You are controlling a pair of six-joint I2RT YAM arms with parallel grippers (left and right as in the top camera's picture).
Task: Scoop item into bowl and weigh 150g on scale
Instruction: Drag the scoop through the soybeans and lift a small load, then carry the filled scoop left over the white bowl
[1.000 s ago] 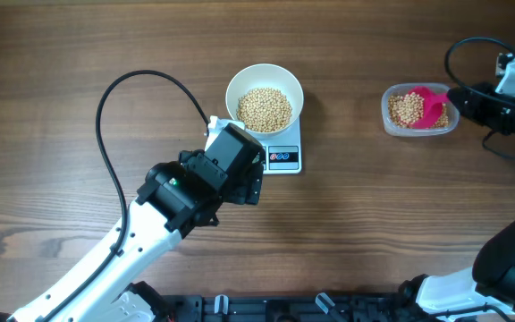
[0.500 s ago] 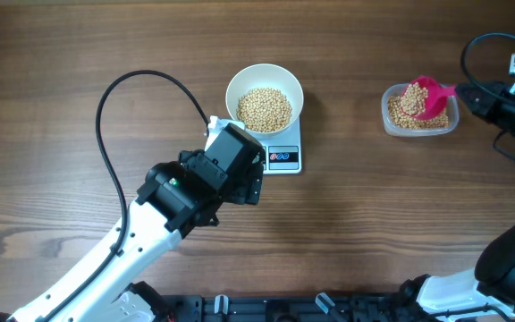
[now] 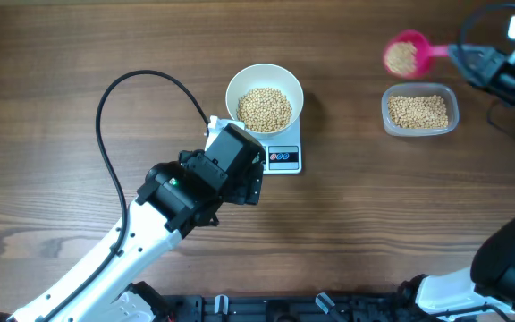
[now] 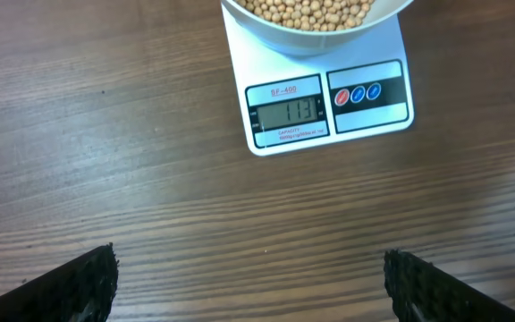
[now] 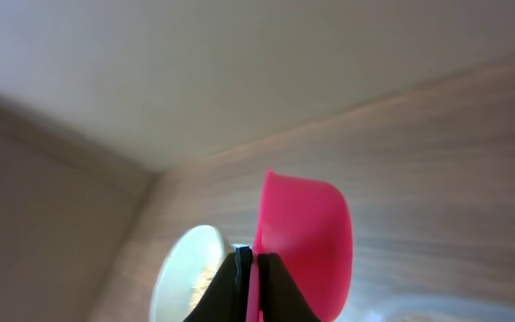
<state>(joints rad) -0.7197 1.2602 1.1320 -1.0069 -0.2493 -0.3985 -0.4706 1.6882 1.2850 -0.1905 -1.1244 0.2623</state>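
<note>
The white bowl [image 3: 231, 97] holds a heap of tan beans [image 3: 265, 108] and stands on the white scale [image 3: 282, 158]. In the left wrist view the scale [image 4: 325, 105] shows 113 on its display, with the bowl [image 4: 316, 43] at the top edge. My left gripper [image 4: 249, 277] hangs open over bare table just in front of the scale. My right gripper [image 3: 472, 61] is shut on the handle of a pink scoop [image 3: 404, 55] full of beans, raised beyond the clear container [image 3: 455, 111]. From the right wrist view, the gripper [image 5: 254, 261] pinches the scoop [image 5: 307, 241], and the bowl [image 5: 179, 268] shows far off.
The clear container at the right still holds a layer of beans [image 3: 418, 112]. The left arm's black cable [image 3: 105, 98] loops over the table to the left of the bowl. Bare wooden table lies between the scale and the container.
My right gripper has lifted the pink scoop out of the clear container with a load of beans and carried it back and to the left. The left arm has not moved.
</note>
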